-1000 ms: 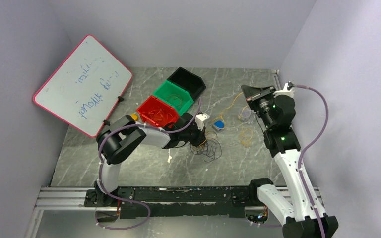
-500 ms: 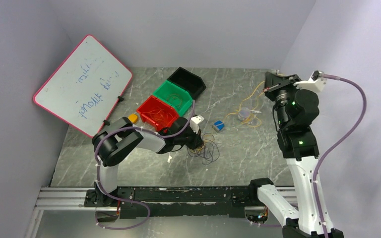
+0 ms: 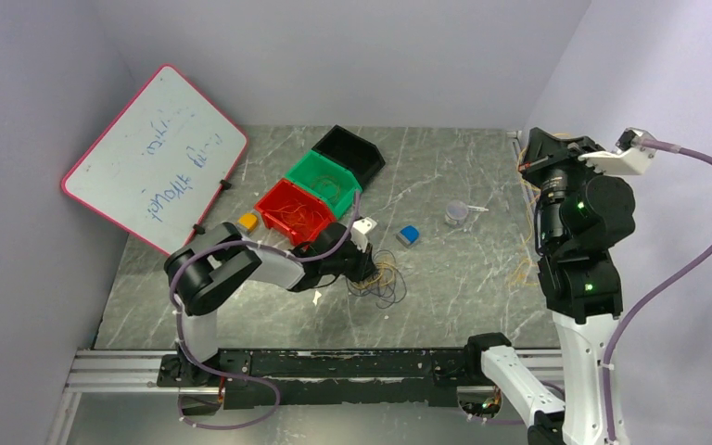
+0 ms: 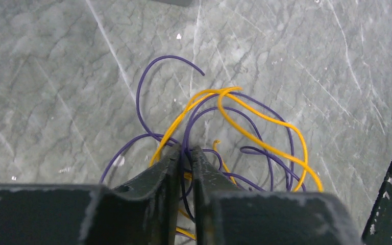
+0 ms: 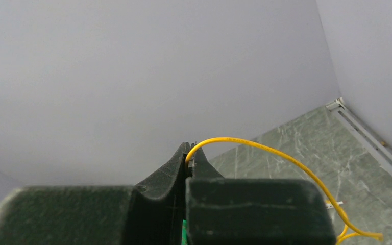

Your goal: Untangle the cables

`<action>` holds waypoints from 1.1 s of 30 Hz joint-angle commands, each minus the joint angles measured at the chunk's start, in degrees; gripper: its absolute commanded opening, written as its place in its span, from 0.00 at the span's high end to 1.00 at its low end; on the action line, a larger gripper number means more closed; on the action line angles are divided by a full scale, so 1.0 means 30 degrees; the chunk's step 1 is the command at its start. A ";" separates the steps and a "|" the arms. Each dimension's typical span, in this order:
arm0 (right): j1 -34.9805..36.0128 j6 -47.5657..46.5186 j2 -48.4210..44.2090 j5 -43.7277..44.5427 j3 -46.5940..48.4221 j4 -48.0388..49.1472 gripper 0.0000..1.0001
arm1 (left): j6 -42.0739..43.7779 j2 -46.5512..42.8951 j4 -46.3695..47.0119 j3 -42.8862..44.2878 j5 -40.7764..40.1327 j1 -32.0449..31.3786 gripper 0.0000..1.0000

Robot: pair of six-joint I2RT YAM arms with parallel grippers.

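A clump of dark purple and yellow cables (image 3: 387, 281) lies on the grey table in front of the left arm. My left gripper (image 3: 367, 265) sits low at the clump's left edge. In the left wrist view it (image 4: 185, 151) is slightly open around a purple cable (image 4: 142, 87), with a yellow cable (image 4: 265, 146) looped across it. My right gripper (image 3: 530, 156) is raised high by the right wall. It (image 5: 190, 148) is shut on the end of a separate yellow cable (image 5: 270, 148), which hangs down to the table (image 3: 523, 269).
Red (image 3: 287, 209), green (image 3: 326, 180) and black (image 3: 354, 152) bins stand in a row at the back centre. A whiteboard (image 3: 158, 158) leans at the left. An orange block (image 3: 247, 222), a blue block (image 3: 409, 235) and a small clear cup (image 3: 457, 213) sit on the table.
My right arm has risen and swung right toward the wall, drawing the yellow cable away from the cup. My left gripper has shifted slightly left with the clump.
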 commanded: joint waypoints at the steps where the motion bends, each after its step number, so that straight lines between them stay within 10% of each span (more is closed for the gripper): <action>1: -0.0093 -0.1032 0.0218 -0.0712 0.0380 -0.1111 1.00 | 0.0470 -0.1174 -0.3770 -0.0553 -0.1499 -0.0184 0.69; 8: -0.0096 -0.1843 0.0986 -0.2320 0.0598 -0.1349 1.00 | 0.0896 -0.4837 -0.5709 0.0317 -0.2729 -0.0233 0.33; 19: -0.0093 -0.2673 0.3730 -0.6723 0.1494 -0.1184 1.00 | 0.1183 -0.8985 -0.9391 0.1793 -0.7192 0.0365 0.18; 33: -0.0100 -0.1646 0.3331 -0.6090 0.0886 -0.2163 1.00 | -0.4307 -0.3116 -1.9634 1.3247 -1.3157 0.3939 0.30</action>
